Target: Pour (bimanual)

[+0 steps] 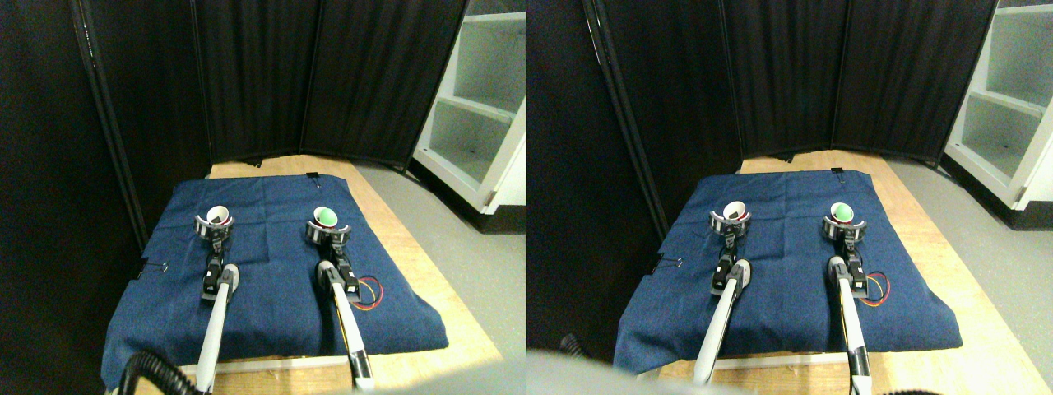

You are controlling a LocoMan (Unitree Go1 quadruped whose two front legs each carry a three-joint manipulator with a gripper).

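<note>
Both pale arms reach mid-frame over the blue cloth (271, 304): left claw (215, 226) is open at a white cup (218, 216), right claw (328, 230) a green-filled cup (326, 217).

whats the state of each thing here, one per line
left cup: upright on the cloth, white inside, ringed by the left pincer
right cup: upright, green contents inside, ringed by the right pincer
blue cloth: spread flat over the table, clipped at its edges
white shelf unit: open-fronted
</note>
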